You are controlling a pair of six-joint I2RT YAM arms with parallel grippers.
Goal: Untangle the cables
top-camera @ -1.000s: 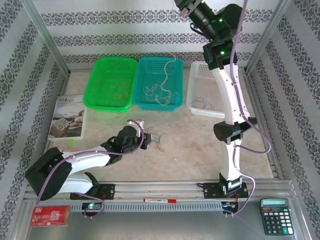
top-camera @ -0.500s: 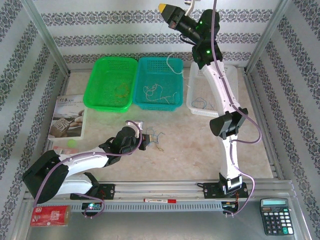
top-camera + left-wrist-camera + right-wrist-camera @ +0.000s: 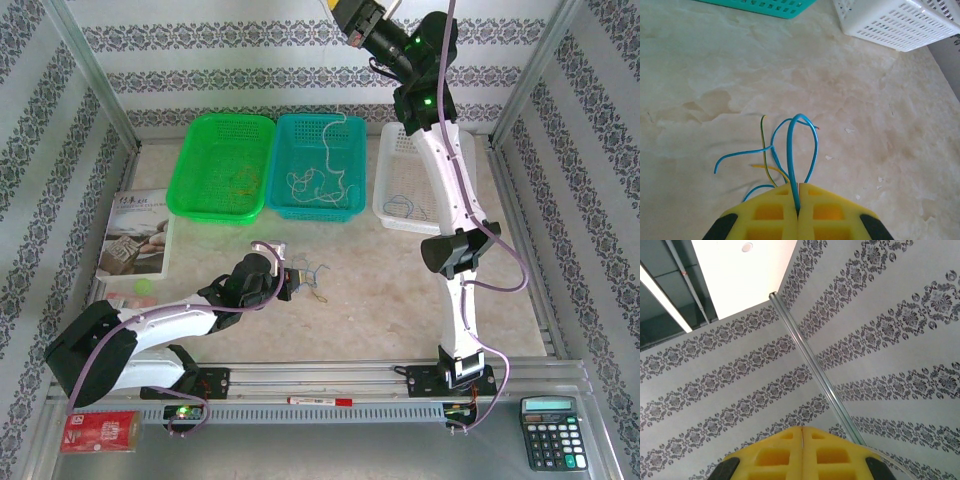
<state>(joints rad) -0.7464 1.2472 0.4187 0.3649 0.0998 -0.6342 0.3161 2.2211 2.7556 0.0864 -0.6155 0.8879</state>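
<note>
The left fingers (image 3: 798, 190) are pressed together, pinching a blue cable (image 3: 801, 116). Its loop arches just ahead of the tips, and a yellowish cable (image 3: 763, 140) and more blue strands lie just to their left on the worktop (image 3: 865, 100). Whitish cables (image 3: 320, 183) lie in the teal basket (image 3: 300, 117) well beyond those fingers, while the right fingers (image 3: 802, 432) are pressed together high above the worktop, pointing at the patterned wall (image 3: 890, 315).

Blue cable (image 3: 801, 116) ends hidden between left fingers (image 3: 790, 220) — bottom edge crops them.
</note>
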